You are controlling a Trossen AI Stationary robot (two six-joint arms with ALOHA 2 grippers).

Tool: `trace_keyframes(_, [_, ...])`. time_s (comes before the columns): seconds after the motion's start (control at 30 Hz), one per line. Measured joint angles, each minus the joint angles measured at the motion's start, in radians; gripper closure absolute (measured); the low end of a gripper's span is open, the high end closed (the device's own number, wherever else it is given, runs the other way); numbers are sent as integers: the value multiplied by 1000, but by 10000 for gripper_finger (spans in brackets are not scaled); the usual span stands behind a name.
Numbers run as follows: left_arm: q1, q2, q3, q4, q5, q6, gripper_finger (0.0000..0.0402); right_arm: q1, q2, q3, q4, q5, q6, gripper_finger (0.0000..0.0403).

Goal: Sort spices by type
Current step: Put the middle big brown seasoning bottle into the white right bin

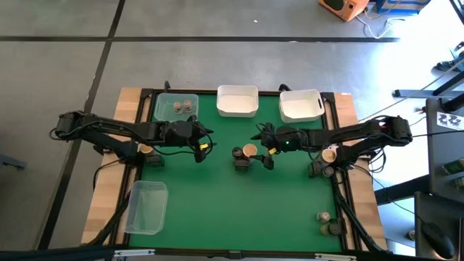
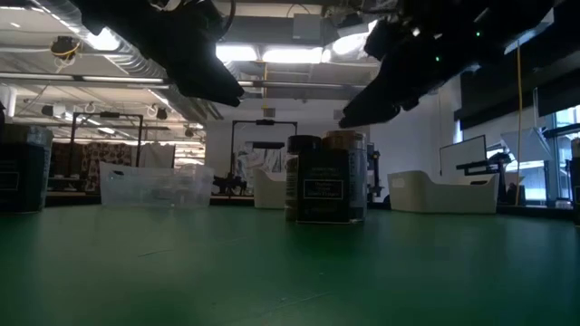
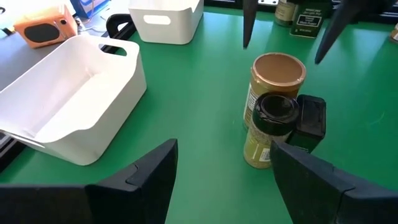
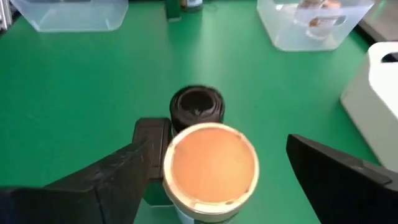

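Observation:
A cluster of spices stands mid-table: a tan-lidded jar [image 1: 250, 150], a dark cylinder [image 1: 237, 152] and a dark blocky container [image 1: 242, 164]. My right gripper [image 1: 259, 136] hovers open just above the tan-lidded jar [image 4: 211, 163], with its fingers on either side of it and apart from it. My left gripper [image 1: 209, 138] is open and raised, left of the cluster [image 3: 277, 106], and faces it. Two brown-lidded jars [image 1: 181, 106] sit in a clear tub [image 1: 164, 101] at the far left.
Two white tubs [image 1: 237, 110] [image 1: 301, 113] stand at the far edge. Another clear tub [image 1: 145, 206] lies near left. More spice jars stand by the right edge [image 1: 326, 161], at the near right corner [image 1: 328, 223] and at the left edge [image 1: 146, 150]. Green mat lies open in front of the cluster.

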Motion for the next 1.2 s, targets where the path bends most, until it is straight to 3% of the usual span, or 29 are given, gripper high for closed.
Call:
trace_keyframes(0.5, [0, 0, 0, 3, 0, 0, 163, 0, 125, -1, 52, -22, -4, 39])
trace_keyframes(0.67, [2, 0, 0, 3, 0, 9, 163, 0, 148, -1, 71, -21, 1, 63])
trace_keyframes(0.87, [2, 0, 0, 6, 0, 11, 163, 0, 151, -1, 93, -10, -5, 123])
trace_keyframes(1.2, [2, 0, 0, 6, -1, 39, 163, -1, 75, -2, 49, 41, 15, 115])
